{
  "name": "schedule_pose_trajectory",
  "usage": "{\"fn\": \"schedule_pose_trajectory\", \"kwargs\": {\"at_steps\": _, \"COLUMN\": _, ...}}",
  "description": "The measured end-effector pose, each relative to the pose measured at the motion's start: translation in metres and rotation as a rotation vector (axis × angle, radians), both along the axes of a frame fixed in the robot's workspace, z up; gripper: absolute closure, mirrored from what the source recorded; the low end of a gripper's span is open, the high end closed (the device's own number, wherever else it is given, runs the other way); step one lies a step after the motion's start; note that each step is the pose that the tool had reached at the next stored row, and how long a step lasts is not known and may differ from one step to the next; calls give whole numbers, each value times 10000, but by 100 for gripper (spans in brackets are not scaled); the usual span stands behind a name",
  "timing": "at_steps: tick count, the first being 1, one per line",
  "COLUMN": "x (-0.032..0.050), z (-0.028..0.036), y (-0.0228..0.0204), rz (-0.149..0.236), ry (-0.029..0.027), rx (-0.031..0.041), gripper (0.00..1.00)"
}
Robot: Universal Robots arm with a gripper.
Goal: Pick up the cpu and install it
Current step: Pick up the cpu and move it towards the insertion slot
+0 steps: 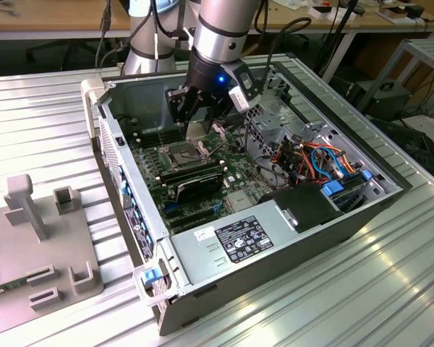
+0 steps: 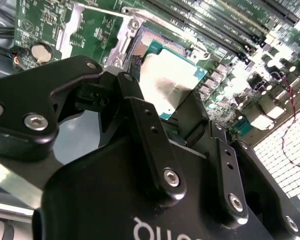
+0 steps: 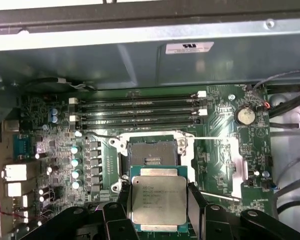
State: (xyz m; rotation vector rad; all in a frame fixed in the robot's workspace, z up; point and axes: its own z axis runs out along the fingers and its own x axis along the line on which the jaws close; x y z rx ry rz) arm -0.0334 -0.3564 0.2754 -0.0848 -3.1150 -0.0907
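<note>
The cpu (image 3: 157,200) is pinched by two opposite edges between the fingers of the hand (image 3: 158,204), grey face up, inside the open computer case (image 1: 362,217). It is held clear of the green board. The socket (image 3: 152,156) lies below the fingertips and slightly ahead of them, its contact bed bare.

Risks, as judged from this position:
- Misplacement. The chip outline is not squared over the socket opening; lowered off-centre or rotated, it could ride on the frame and bend contacts.
- Tilt. The grip is on thin edges only; any slip would drop one corner first.
- Collision. The fingers stand wider than the chip, and the socket's metal surround is close on both sides of them. The memory sticks (image 3: 140,112) lie further ahead of the hand.

Differences between views:
- The exterior view shows the gap between chip and board, and the case standing on the ribbed bench (image 1: 390,289), with a grey fixture (image 1: 36,246) well away from the hand.
- The first wrist view shows the empty socket bed and the chip's offset from it.
- The second wrist view shows the dark fingers closed against the chip's edges, from below the knuckles.
</note>
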Motion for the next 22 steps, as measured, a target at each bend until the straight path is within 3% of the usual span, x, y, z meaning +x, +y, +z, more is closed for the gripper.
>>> {"fn": "schedule_pose_trajectory", "kwargs": {"at_steps": 12, "x": -25, "z": -75, "y": 42, "rz": 238, "ry": 0, "rx": -1, "gripper": 46}}
{"fn": "schedule_pose_trajectory", "kwargs": {"at_steps": 22, "x": -25, "z": -78, "y": 58, "rz": 239, "ry": -1, "rx": 15, "gripper": 46}}
